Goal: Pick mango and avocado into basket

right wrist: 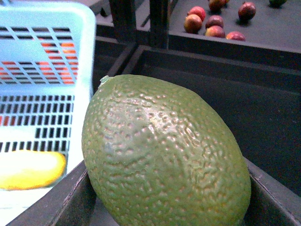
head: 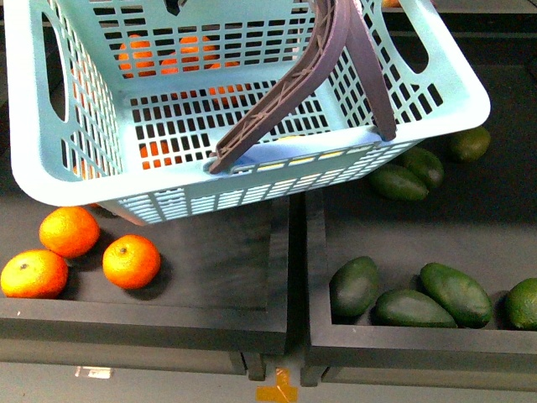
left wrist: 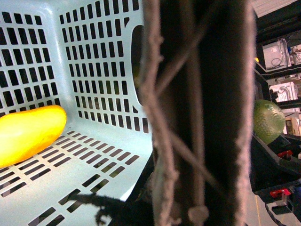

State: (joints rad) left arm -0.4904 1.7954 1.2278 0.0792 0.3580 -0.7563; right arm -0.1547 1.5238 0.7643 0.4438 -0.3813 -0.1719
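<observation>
Avocado (right wrist: pixel 164 150) fills the right wrist view: egg-shaped, pale green, glossy pebbly skin. It's wedged between the right gripper's (right wrist: pixel 167 197) grey fingers (right wrist: pixel 61 209), which press in on both sides, just beside the basket's (head: pixel 210 197) outer wall. Mango (left wrist: pixel 28 134), smooth and bright yellow, lies on the slotted floor inside. Basket hangs tilted over the dark crates (head: pixel 210 323). The brown ribbed handle (left wrist: pixel 202 117) is a blur against the left wrist camera, so I can't tell whether the left gripper is clamped.

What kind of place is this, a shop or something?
Probably a grocery produce section, possibly a staged one. Dark bins each hold one kind of fruit: oranges, avocados, red apples. A plastic shopping basket is over them.
</observation>
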